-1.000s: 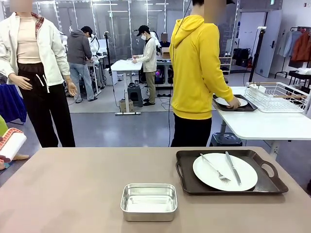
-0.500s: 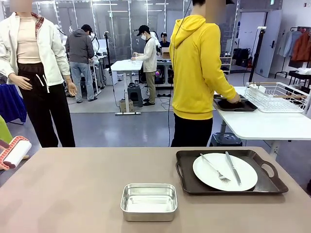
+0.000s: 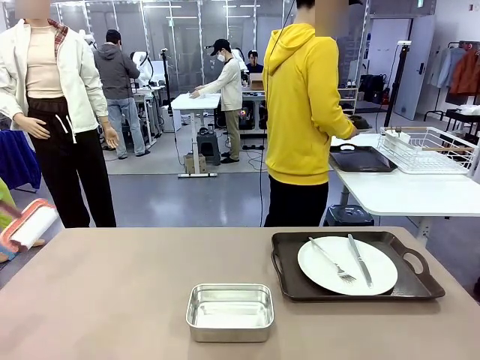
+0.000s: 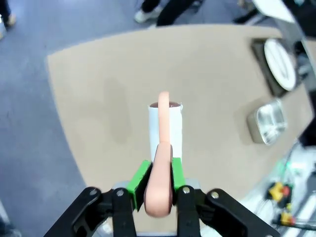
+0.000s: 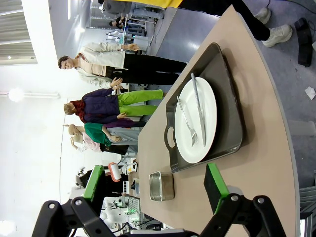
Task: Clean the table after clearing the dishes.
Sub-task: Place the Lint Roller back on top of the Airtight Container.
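A white plate [image 3: 347, 265] carrying a fork [image 3: 334, 262] and a knife [image 3: 360, 260] rests on a dark brown tray [image 3: 409, 285] at the right of the brown table [image 3: 112, 300]. In the left wrist view my left gripper [image 4: 158, 185] is shut on the pink handle of a white roller [image 4: 165, 123], held above the table [image 4: 98, 98]. That roller [image 3: 26, 225] peeks in at the front view's left edge. My right gripper [image 5: 154, 190] stands open above the table's right end, looking at the plate [image 5: 197, 121] and tray [image 5: 227, 98].
A small steel pan [image 3: 229, 311] sits at the table's near middle. A person in a yellow hoodie [image 3: 304, 112] stands at the far edge, turned to a white table [image 3: 405, 191] holding a second dark tray [image 3: 360, 158] and a wire rack [image 3: 427, 150].
The roller at the left edge has come slightly inward. The person's hand has lifted off the far tray, and the white plate seen on it a second ago is gone.
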You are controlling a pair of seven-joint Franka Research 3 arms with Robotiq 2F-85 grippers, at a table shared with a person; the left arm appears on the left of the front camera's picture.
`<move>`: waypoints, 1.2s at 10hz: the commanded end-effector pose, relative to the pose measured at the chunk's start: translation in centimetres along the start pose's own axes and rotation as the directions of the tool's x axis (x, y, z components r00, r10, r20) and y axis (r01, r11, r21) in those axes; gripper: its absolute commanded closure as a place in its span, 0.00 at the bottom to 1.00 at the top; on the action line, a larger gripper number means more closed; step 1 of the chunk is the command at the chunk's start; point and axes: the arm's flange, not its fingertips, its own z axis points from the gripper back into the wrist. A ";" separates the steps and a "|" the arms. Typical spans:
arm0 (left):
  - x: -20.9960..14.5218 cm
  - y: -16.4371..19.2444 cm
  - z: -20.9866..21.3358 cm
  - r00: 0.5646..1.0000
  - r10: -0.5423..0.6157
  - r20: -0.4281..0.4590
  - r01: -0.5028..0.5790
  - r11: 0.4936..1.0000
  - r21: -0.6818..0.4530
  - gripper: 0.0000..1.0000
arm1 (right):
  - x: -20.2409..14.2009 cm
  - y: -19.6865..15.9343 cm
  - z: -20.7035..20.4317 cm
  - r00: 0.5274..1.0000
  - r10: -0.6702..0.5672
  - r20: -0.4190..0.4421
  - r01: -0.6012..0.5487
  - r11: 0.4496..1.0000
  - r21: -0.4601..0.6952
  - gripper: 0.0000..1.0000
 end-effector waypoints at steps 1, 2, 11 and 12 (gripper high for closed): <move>8.3 -9.1 1.2 0.893 -0.448 -0.047 0.448 0.894 -0.024 0.77 | 0.0 0.3 0.2 1.000 0.009 0.004 -0.009 1.000 0.012 0.00; 11.7 -15.5 0.1 0.767 -0.636 -0.078 0.631 0.771 -0.083 0.77 | 0.0 0.3 0.2 1.000 0.009 0.004 -0.009 1.000 0.012 0.00; 8.8 -45.4 -23.0 0.069 -0.968 -0.242 0.868 0.178 -0.463 0.77 | 0.0 0.3 0.2 1.000 0.009 0.004 -0.009 1.000 0.012 0.00; 8.7 -45.8 -24.5 0.127 -0.966 -0.224 0.852 0.222 -0.474 0.77 | 0.0 0.3 0.2 1.000 0.009 0.004 -0.009 1.000 0.012 0.00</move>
